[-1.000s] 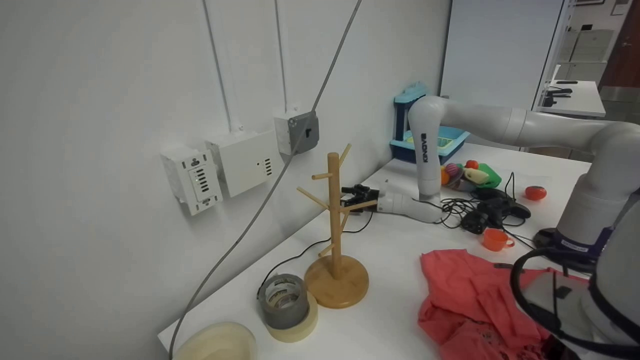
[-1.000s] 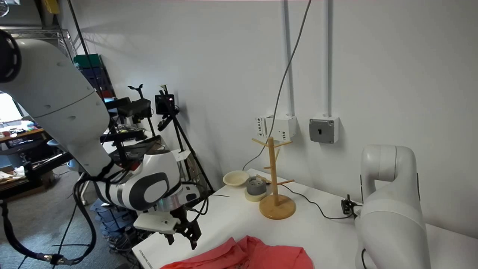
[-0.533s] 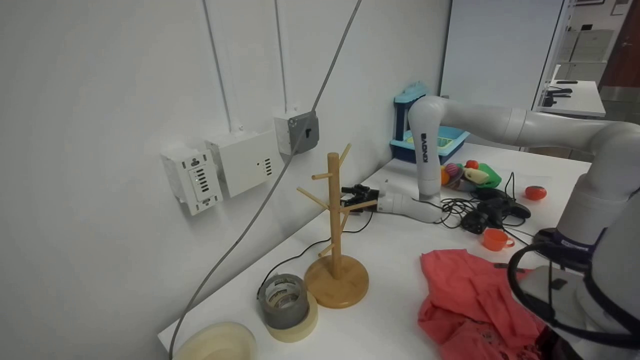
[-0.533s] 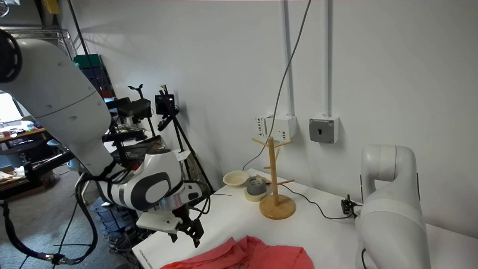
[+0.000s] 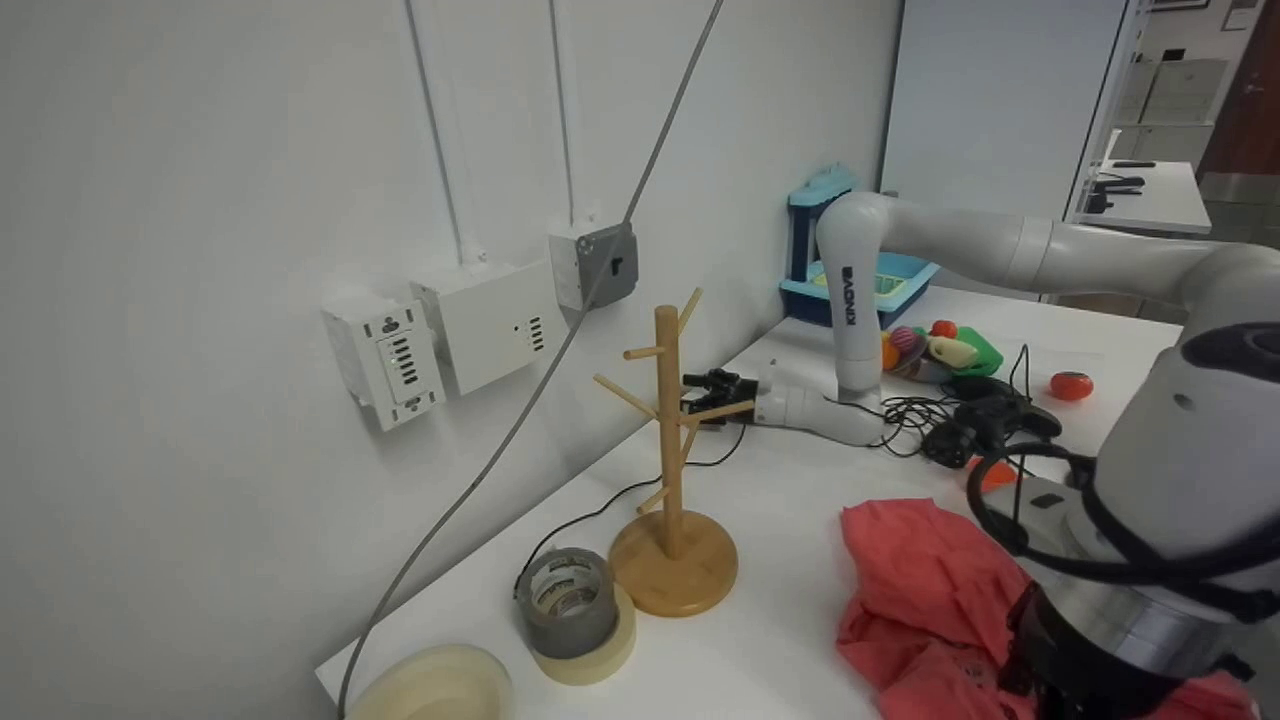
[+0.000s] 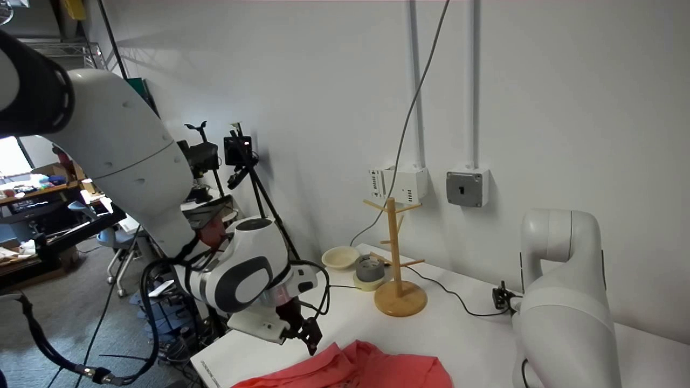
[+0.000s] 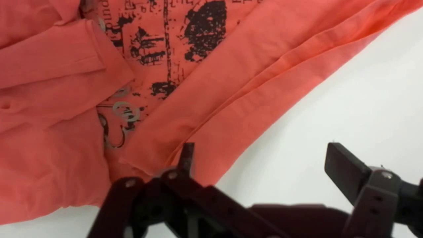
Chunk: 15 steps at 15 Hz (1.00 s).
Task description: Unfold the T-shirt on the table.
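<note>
Your dark, two-fingered hand has its fingers wide apart and grips nothing. Seen from the wrist, its nine-o'clock finger sits over cloth, though you can't tell whether it touches, and its three-o'clock finger over smooth white tabletop. Between them runs the outer edge of the wrinkled coral-red fabric T-shirt, which lies bunched on that tabletop from your eight o'clock round to one.

Expect it to be light, limp and hard to harm. It will likely droop from any pinch, and may slide whole if you drag it. Your best hold is probably the long folded strip heading toward one o'clock; try for its upper layer alone, since catching both would carry the fold along.

You get the black print and the overlapping layers clearly only from the wrist view. In an exterior view, one black fingertip hangs close by the cloth, at its ten o'clock. Both exterior views show a tan wooden peg stand that the wrist view misses. In an exterior view, you also see a small, round red object at the shirt's one o'clock.
</note>
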Tool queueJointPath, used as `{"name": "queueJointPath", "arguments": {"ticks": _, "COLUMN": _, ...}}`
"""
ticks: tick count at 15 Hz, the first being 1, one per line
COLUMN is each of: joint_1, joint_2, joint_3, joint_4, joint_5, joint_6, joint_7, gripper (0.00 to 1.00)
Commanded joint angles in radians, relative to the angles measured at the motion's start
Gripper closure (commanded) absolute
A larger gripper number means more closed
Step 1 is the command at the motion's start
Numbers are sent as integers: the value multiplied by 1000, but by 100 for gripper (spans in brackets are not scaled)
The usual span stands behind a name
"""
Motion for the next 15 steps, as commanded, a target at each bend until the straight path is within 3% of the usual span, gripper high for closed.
{"name": "queueJointPath", "arguments": {"ticks": 1, "joint_1": -27, "joint_2": 107, "joint_3": 8, "joint_4": 58, "joint_5": 21, "joint_6": 48, "joint_7": 15, "gripper": 2}}
{"name": "queueJointPath", "arguments": {"ticks": 3, "joint_1": -43, "joint_2": 150, "joint_3": 16, "joint_4": 83, "joint_5": 34, "joint_6": 75, "joint_7": 17, "gripper": 3}}
{"name": "queueJointPath", "arguments": {"ticks": 9, "joint_1": -191, "joint_2": 263, "joint_3": 131, "joint_4": 185, "joint_5": 129, "joint_6": 136, "joint_7": 2, "gripper": 4}}
{"name": "queueJointPath", "arguments": {"ticks": 15, "joint_1": -208, "joint_2": 297, "joint_3": 111, "joint_4": 233, "joint_5": 124, "joint_6": 132, "joint_7": 19, "gripper": 4}}
